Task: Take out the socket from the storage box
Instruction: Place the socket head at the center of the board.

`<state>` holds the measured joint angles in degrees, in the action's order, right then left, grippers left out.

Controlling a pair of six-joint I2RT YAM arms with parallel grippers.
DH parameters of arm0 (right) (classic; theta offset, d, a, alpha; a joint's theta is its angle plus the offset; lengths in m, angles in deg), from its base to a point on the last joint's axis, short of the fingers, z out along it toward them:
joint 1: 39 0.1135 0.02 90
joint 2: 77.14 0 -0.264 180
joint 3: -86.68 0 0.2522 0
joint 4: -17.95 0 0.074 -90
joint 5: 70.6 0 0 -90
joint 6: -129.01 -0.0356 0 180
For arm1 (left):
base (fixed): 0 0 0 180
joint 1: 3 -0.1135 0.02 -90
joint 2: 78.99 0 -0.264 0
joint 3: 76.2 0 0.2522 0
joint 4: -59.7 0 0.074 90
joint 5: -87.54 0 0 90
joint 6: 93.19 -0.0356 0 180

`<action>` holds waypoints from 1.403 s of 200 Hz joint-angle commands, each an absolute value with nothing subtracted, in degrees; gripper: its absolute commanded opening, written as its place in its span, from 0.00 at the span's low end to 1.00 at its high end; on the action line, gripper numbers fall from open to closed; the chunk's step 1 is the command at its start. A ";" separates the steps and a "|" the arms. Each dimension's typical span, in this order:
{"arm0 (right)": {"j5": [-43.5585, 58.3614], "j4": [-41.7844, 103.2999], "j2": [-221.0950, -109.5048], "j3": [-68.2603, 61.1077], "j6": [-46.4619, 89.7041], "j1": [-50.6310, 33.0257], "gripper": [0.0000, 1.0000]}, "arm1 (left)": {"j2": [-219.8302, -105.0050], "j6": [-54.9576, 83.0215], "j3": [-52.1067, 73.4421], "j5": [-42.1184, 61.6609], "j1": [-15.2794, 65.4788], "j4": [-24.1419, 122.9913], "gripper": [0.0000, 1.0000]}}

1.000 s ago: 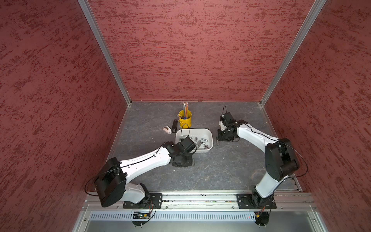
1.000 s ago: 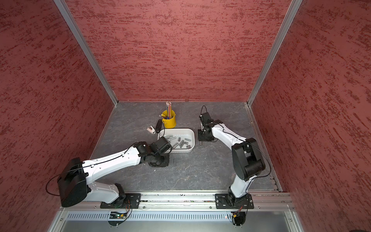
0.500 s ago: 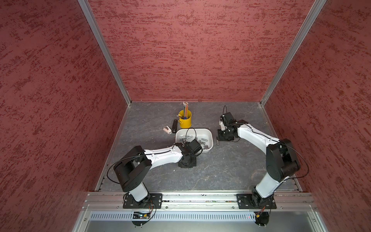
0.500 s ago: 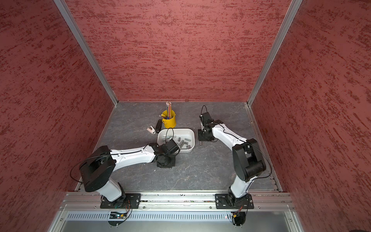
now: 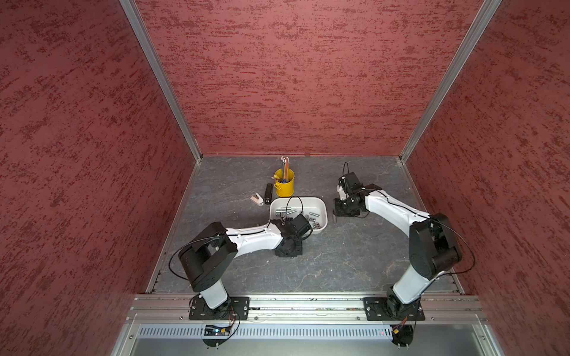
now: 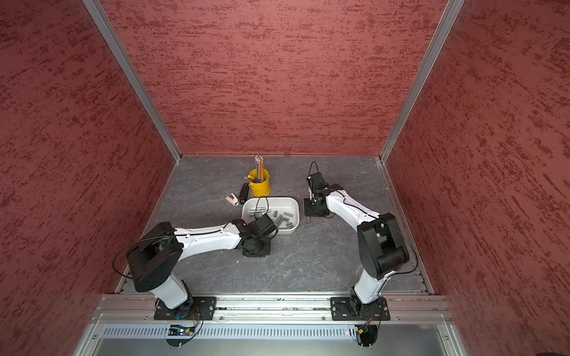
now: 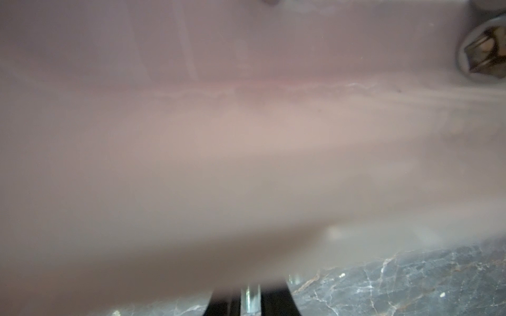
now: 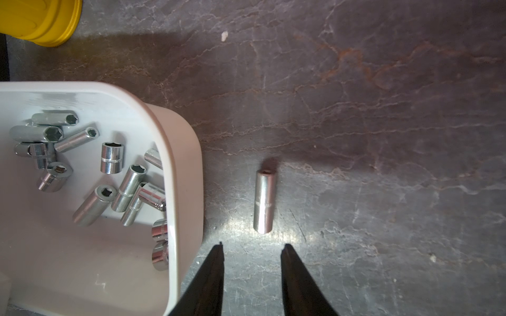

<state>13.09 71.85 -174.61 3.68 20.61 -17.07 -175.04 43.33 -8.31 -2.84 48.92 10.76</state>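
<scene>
The left hand [image 7: 247, 302] is closed on what seems to be a thin gripped socket [image 7: 250, 296], though that view is badly blurred. It is held low over the worktop [image 5: 339, 262], just outside the near wall of the storage box [image 5: 322, 207]. The right hand [image 8: 252, 246] is part open and empty. A freed socket [image 8: 264, 201] lies on the worktop just beyond its fingertips, beside the box but apart from it. The remaining sockets [image 8: 109, 158] are heaped inside the box.

The box wall could be nudged or dragged, since the left hand is very close to it. The gripped socket could slip, as smooth chrome is pinched on a narrow surface. Once released on its side, it could roll away. The freed socket could also be knocked rolling if the right hand is lowered.

The freed socket lies on its side. Its long axis is in line with the right fingers and roughly parallel to the adjacent box wall, with its bore turned away from the fingertips. The gripped socket appears to be aligned with the left fingers.
</scene>
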 commanded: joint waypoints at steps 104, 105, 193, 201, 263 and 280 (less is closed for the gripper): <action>12.29 71.17 -173.34 4.10 21.16 -16.86 0.38 | -171.29 42.91 -7.27 -4.72 48.94 8.18 0.27; 12.29 71.17 -173.31 4.10 21.16 -16.86 0.38 | -171.24 42.89 -7.25 -4.73 48.99 8.08 0.27; 11.62 76.92 -170.68 -1.30 20.87 -13.44 0.38 | -155.50 37.12 -7.52 -6.55 42.55 -0.39 0.30; 11.20 77.64 -170.79 -2.48 20.64 -12.59 0.38 | -153.48 35.86 -8.15 -5.58 40.01 -0.70 0.30; 12.36 83.09 -182.91 -18.04 16.07 -3.77 0.38 | -142.82 28.28 -9.25 -2.61 24.08 -6.88 0.32; 12.60 84.29 -187.88 -23.11 14.77 -2.14 0.38 | -141.17 26.95 -9.73 -1.99 21.31 -8.12 0.32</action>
